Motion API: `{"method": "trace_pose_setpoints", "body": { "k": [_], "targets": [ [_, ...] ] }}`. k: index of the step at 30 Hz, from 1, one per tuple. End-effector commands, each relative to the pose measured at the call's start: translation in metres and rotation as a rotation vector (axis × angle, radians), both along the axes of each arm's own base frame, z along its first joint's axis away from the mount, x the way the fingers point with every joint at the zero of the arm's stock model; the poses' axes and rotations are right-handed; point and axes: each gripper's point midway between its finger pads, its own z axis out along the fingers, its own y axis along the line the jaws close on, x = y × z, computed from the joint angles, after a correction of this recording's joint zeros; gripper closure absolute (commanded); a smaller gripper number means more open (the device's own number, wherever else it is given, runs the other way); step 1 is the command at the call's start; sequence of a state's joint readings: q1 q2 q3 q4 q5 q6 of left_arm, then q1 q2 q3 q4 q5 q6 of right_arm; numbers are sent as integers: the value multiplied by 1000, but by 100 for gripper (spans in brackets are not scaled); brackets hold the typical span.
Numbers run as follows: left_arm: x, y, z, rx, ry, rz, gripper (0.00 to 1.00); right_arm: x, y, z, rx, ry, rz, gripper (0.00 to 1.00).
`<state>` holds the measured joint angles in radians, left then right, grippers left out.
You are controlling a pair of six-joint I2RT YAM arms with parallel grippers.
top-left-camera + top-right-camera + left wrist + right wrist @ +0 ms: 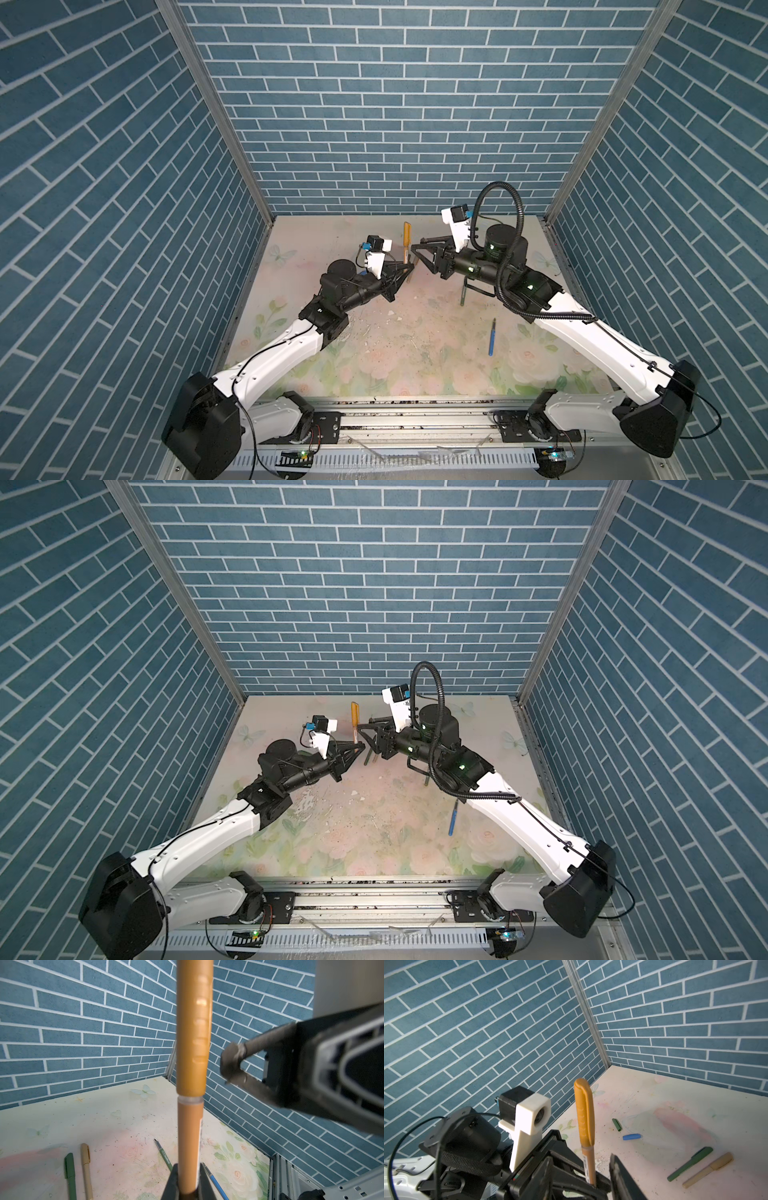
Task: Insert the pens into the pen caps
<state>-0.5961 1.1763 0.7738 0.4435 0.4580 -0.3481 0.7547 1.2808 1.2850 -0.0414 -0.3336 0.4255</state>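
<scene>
My left gripper is shut on the lower barrel of the orange-brown pen, which stands upright. An amber-brown pen cap sits on the pen's upper end. In both top views the capped pen rises above the left gripper. My right gripper is open, its fingers apart just short of the pen and not touching it; it also shows in a top view. An uncapped green pen and a blue pen lie on the table. A green cap and a blue cap lie loose.
A capped green pen and a capped tan pen lie side by side on the floral table top. Blue brick walls close in the back and both sides. A metal rail runs along the front edge.
</scene>
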Motion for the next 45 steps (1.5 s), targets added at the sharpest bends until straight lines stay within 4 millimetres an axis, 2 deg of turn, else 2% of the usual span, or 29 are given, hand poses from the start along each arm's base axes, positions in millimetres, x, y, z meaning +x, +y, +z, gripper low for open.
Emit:
{"method": "trace_pose_setpoints", "body": {
  "k": [1,3,7,14,22,26,30,32,34,40,45],
  "targets": [
    [-2,-3,8,-7,-47,-25,100,13,-4,7,-77,-46,-25,56],
    [-2,-4,7,-5,-45,-30,100,19,0,16,-76,-53,-15,56],
    [-4,-5,7,-2,-44,-37,100,32,9,19,-87,-33,-1,57],
    [-4,-6,8,-2,-42,-39,100,35,28,19,-74,-3,79,65],
    [-3,-6,7,-4,-34,-40,100,31,30,18,-65,8,100,73],
    [-3,-7,7,-5,-28,-43,100,29,30,19,-59,8,110,72],
    [-3,-8,6,-3,-23,-48,100,26,30,25,-32,6,118,65],
    [-3,-8,5,-1,-22,-48,100,25,29,27,-27,1,118,66],
    [-3,-8,5,-1,-21,-48,100,25,28,27,-28,2,117,70],
    [-3,-7,8,-3,-24,-46,100,24,31,17,-41,30,132,82],
    [-5,-4,12,-21,-22,-30,100,18,33,-2,-58,78,158,87]
  ]
}}
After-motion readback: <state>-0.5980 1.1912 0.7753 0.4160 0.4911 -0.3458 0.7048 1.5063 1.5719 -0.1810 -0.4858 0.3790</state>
